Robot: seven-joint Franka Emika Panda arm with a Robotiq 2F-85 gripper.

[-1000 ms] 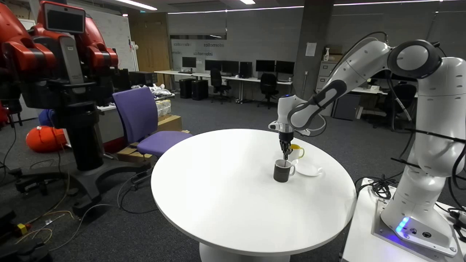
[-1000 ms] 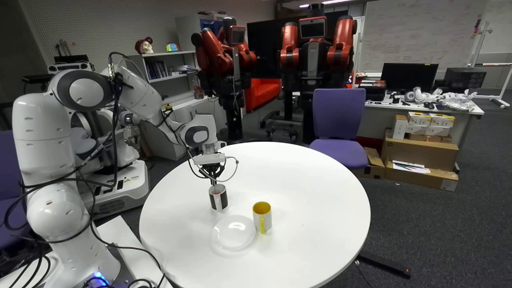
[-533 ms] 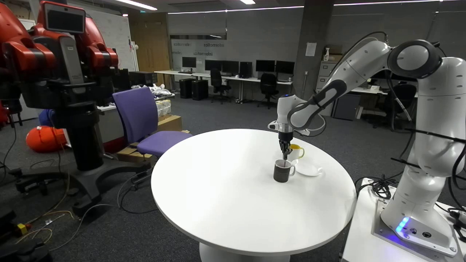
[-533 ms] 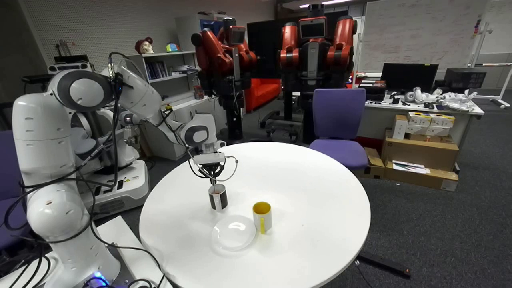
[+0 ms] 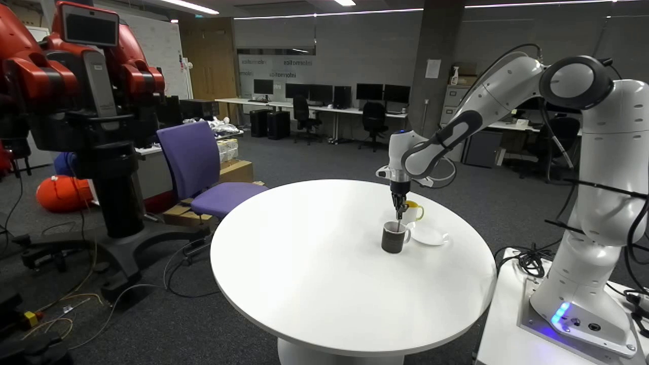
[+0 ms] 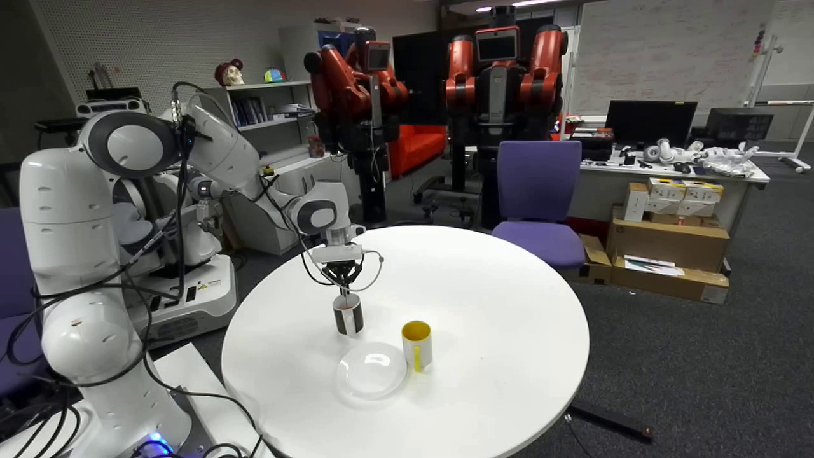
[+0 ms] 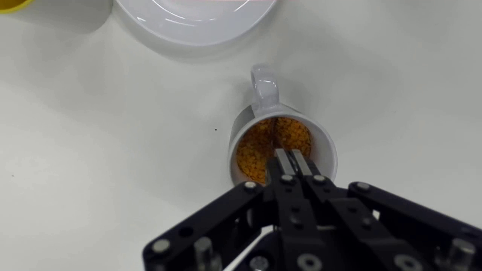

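Slim, straight greyish utensil [image 5: 398, 226] stands nearly upright inside a dark-panelled white ceramic mug [image 5: 392, 242], its lower end down among coarse orange granules [image 7: 253, 158]; that buried end is hidden, so its shape cannot be told. A black two-fingered pincer [image 7: 289, 153] is pressed together on the utensil, pinching it by its upper part, with the fingertips just above the opening of the mug. It hangs pointing down from a white jointed robot arm [image 5: 507, 96].

The dark-panelled mug sits upright on a round white table [image 6: 502, 299], its white handle turned toward a round, glossy white plate [image 6: 372, 369] that lies near it but apart. Close beside the plate stands a white cylindrical mug with a yellow interior and yellow handle [image 6: 426, 350]. Beyond the table's edge, in both exterior views, is a purple office chair [image 6: 539, 184]; a red-armed robot with a screen [image 6: 499, 92] stands behind it in an exterior view.
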